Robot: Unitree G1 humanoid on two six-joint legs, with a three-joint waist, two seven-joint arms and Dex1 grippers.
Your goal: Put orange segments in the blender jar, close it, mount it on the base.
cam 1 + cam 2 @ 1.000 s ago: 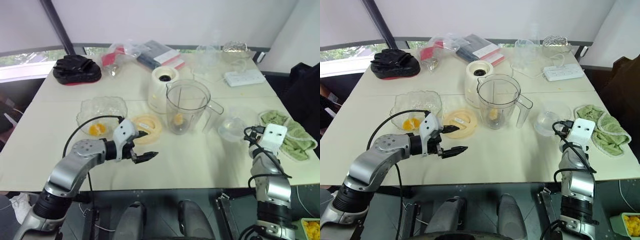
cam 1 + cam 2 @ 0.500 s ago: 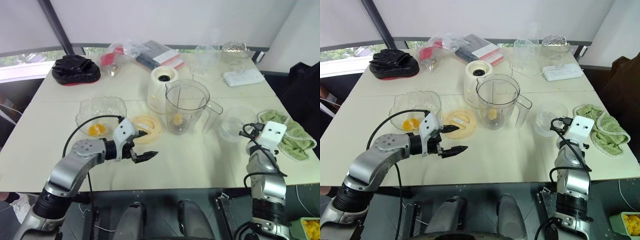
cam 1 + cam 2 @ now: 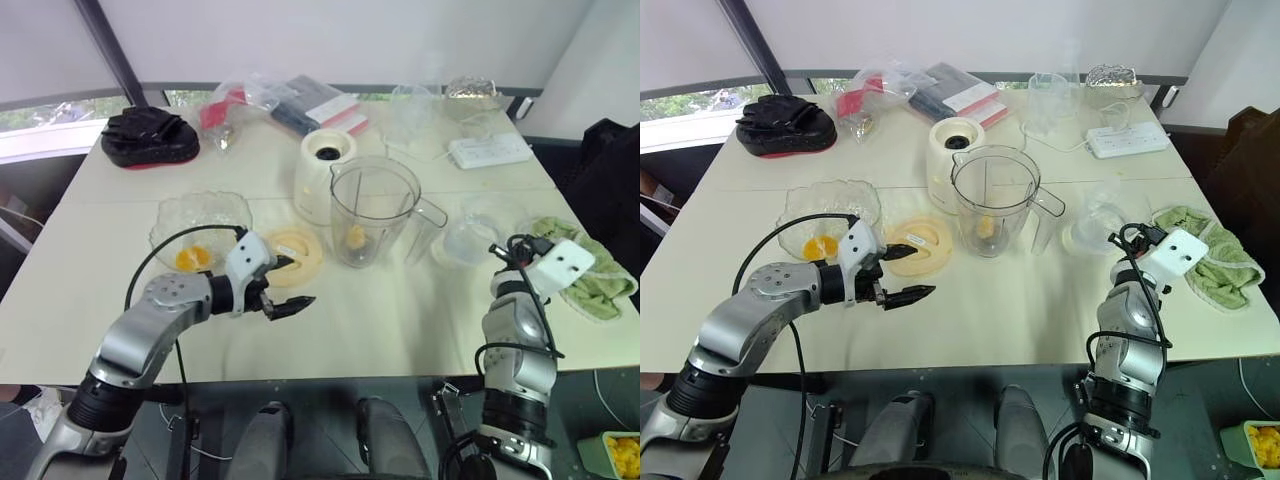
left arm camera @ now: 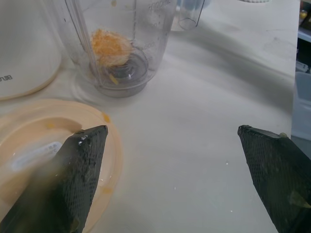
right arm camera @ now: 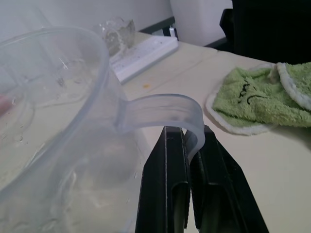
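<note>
At your right side, the right gripper (image 5: 187, 132) has raised and tipped the clear plastic dish (image 3: 468, 228), which lay flat on the table a second ago. Its fingers are pinched narrow on the dish's curved tab. Your left gripper (image 3: 297, 282) stays where it was (fingers spread wide, holding nothing), low over the table beside the cream lid (image 3: 297, 248).

From the left wrist you get a closer look: one orange segment (image 4: 112, 46) sits at the bottom of the blender jar (image 3: 375, 210), and one finger hangs over the cream lid's rim. From the right wrist you see the pinch on the tab itself, with the green cloth (image 5: 257, 94) lying flat beyond it.

On the pale table (image 3: 380, 320) the jar stands upright just in front of the white base (image 3: 325, 172), not mounted. More segments (image 3: 193, 258) lie in the glass bowl (image 3: 205, 215) near your left arm. A power strip (image 3: 490, 150) and a black bundle (image 3: 150, 135) sit along the far edge, under a white wall.
</note>
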